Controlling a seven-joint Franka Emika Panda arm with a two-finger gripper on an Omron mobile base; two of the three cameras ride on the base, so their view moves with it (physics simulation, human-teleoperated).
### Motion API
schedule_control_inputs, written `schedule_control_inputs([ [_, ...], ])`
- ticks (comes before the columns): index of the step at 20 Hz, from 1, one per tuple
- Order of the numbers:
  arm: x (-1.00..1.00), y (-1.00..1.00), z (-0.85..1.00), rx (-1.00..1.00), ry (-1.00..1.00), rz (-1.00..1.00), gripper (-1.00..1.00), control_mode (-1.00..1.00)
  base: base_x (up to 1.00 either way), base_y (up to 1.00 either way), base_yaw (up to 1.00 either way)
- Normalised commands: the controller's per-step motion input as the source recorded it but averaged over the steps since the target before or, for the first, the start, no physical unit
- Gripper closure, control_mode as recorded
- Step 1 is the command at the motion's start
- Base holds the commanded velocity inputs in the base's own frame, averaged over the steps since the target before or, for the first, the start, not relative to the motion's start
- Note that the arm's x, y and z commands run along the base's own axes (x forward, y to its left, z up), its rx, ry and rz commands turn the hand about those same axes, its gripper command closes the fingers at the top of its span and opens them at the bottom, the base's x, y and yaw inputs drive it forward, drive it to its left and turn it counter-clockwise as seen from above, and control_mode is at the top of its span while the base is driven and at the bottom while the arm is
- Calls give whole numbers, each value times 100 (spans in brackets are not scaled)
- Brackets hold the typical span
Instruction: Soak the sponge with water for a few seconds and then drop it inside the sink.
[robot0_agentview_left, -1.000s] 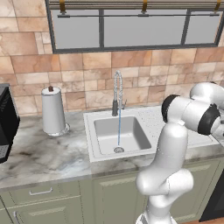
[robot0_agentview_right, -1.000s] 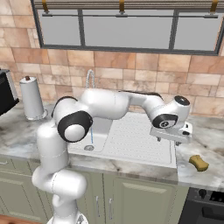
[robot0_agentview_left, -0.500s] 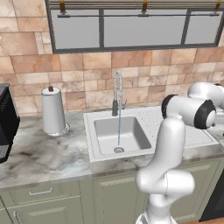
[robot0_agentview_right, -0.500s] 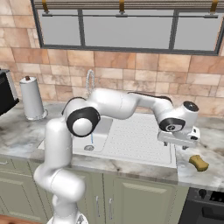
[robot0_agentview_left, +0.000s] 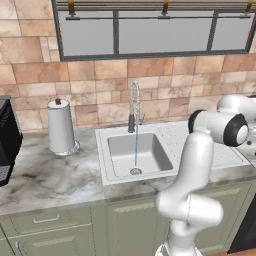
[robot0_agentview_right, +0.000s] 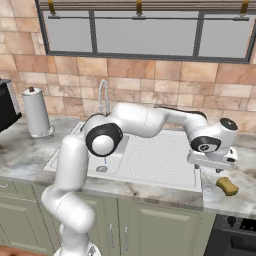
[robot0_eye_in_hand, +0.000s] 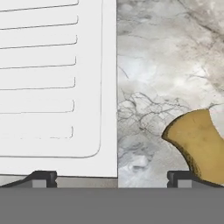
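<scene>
On the marble counter (robot0_agentview_right: 240, 197), one sponge (robot0_agentview_right: 227, 186), one open hand (robot0_agentview_right: 214, 169) above

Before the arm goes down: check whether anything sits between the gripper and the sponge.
Nothing visible does. The open gripper hangs over the counter just beside the sponge, which lies alone on bare marble right of the sink drainboard. In the hand view, the sponge sits off to one fingertip's side.

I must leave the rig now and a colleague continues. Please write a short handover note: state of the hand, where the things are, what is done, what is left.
Hand: open, empty, above the marble counter right of the sink, beside the sponge.
Sponge: lying on the counter, not gripped.
Water: running into the basin.
Done: faucet on, hand brought near the sponge.
Left: grasp the sponge, hold it under the stream, drop it in the sink.
</scene>
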Motion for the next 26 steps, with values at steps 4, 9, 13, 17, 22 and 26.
schedule_control_inputs([
  [4,0,-18,-18,0,0,4,-100,-100,0,0,0],
  [9,0,-18,-11,0,0,7,-100,-100,0,0,0],
  [13,-1,-14,0,0,0,14,-100,-100,0,0,0],
  [17,0,-24,0,0,0,17,-100,-100,0,0,0],
  [22,0,-30,-8,0,0,10,-100,-100,0,0,0],
  [26,1,-27,-1,0,5,4,-100,-100,0,0,0],
])
